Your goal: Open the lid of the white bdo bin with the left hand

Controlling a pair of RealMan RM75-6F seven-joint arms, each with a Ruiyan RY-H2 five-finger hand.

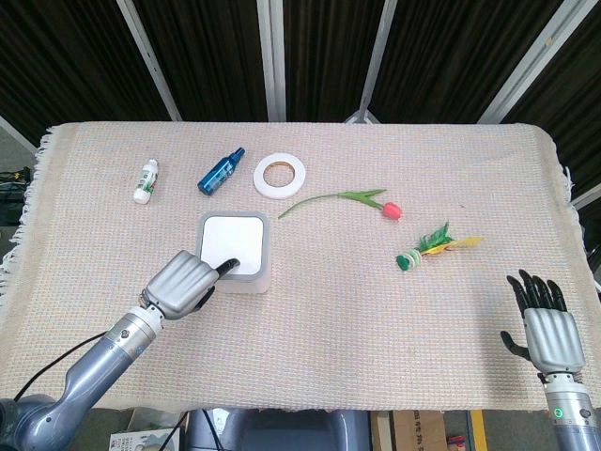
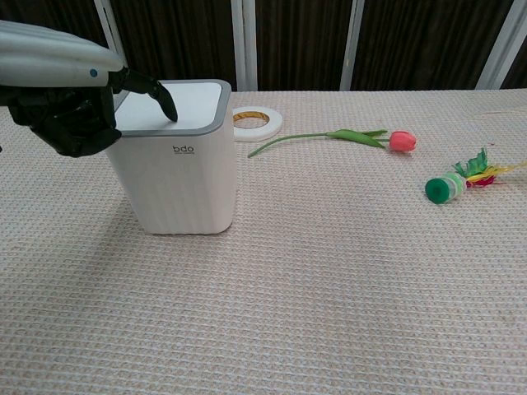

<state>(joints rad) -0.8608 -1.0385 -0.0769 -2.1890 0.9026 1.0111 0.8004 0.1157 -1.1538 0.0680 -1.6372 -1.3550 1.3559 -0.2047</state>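
At the far left of the counter (image 1: 113,244) lie a small white bottle (image 1: 145,180) and a blue spray bottle (image 1: 221,171), both well apart from the work. The left hand (image 1: 185,283) is mostly clenched, grasping nothing; one of its fingers (image 2: 162,99) points out, and its tip seems to rest on the lid (image 1: 232,243) close to the middle of the near edge. The white bdo bin (image 2: 178,169) stands upright just to the right of this hand and a little farther from the robot. I judge the lid is not yet open, and the next move depends on the pressing point being over the lid, not the rim. Behind the bin lies a tape roll (image 1: 279,175). More to the right are a tulip (image 1: 347,200) and a green shuttlecock toy (image 1: 430,249). The right hand (image 1: 546,331) is far right, released, fingers apart, so the left one is clearly nearer.
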